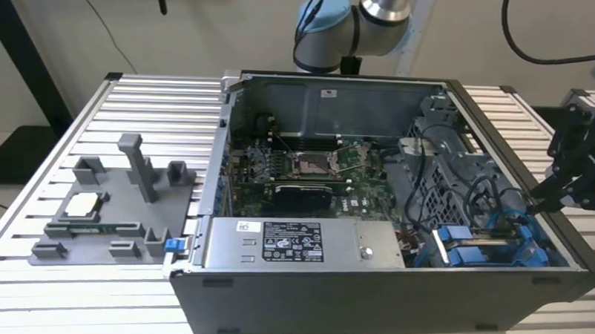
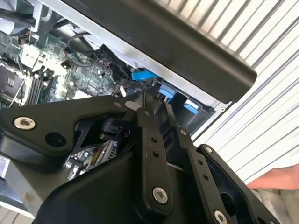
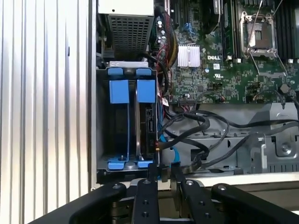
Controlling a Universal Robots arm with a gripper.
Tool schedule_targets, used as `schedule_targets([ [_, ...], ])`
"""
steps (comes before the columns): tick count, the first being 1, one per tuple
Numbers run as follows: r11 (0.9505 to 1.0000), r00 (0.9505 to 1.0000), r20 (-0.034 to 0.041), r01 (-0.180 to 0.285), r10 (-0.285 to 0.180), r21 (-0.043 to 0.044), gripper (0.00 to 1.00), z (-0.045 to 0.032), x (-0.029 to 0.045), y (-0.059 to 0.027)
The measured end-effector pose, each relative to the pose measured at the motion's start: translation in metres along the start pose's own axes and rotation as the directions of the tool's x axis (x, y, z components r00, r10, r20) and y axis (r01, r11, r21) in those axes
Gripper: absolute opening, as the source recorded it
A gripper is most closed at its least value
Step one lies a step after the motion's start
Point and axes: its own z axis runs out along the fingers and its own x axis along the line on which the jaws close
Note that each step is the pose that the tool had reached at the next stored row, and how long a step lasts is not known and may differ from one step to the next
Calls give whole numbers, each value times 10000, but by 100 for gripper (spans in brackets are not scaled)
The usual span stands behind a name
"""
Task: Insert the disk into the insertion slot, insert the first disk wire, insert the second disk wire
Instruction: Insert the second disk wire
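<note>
Exterior view: an open computer case (image 1: pixel 372 303) is seen lying on the slatted metal surface (image 1: pixel 39 202), with a labelled power-supply box (image 1: pixel 295 245) along its near wall. The insertion slot (image 1: pixel 469 256), marked by blue rails, is located in the case corner at the exterior view's right. The end effector (image 1: pixel 536 207) is held just above that corner, near a blue wire (image 1: pixel 509 217). A grey fixture (image 1: pixel 118 205) is noted at the exterior view's left, apart from the case. Second wrist view: the end effector (image 2: pixel 144 100) is pointed into the case close to the blue wire (image 2: pixel 140 74), with the motherboard (image 2: pixel 70 79) beyond. First wrist view: the disk (image 3: pixel 148 123) is recorded seated on edge inside the insertion slot (image 3: pixel 100 126), in its blue carrier. The blue wire (image 3: pixel 174 154) runs just beside the disk, and whether it is plugged in cannot be told. The end effector (image 3: pixel 164 171) is at the slot's open end. Whether it is clenched, released or grasping anything cannot be told.
</note>
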Motion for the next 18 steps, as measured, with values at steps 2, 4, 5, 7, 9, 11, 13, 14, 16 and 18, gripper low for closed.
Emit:
schedule_targets([
  [2,9999,9999,26,-145,145,19,100,9,6,-1],
  [4,9995,9995,51,-306,306,39,100,20,11,-4],
  [5,9993,9993,65,-376,375,48,100,26,12,-5],
  [7,9990,9990,83,-450,449,56,100,34,15,-16],
  [9,9989,9989,86,-463,463,49,100,37,14,-54],
  [11,9989,9989,82,-469,469,7,100,42,16,-93],
  [13,9988,9988,77,-479,480,-76,100,58,24,-103],
  [14,9988,9988,73,-485,486,-118,100,66,26,-104],
  [16,9986,9987,64,-495,496,-183,100,78,28,-105],
  [18,9987,9989,57,-474,475,-207,100,89,29,-107],
])
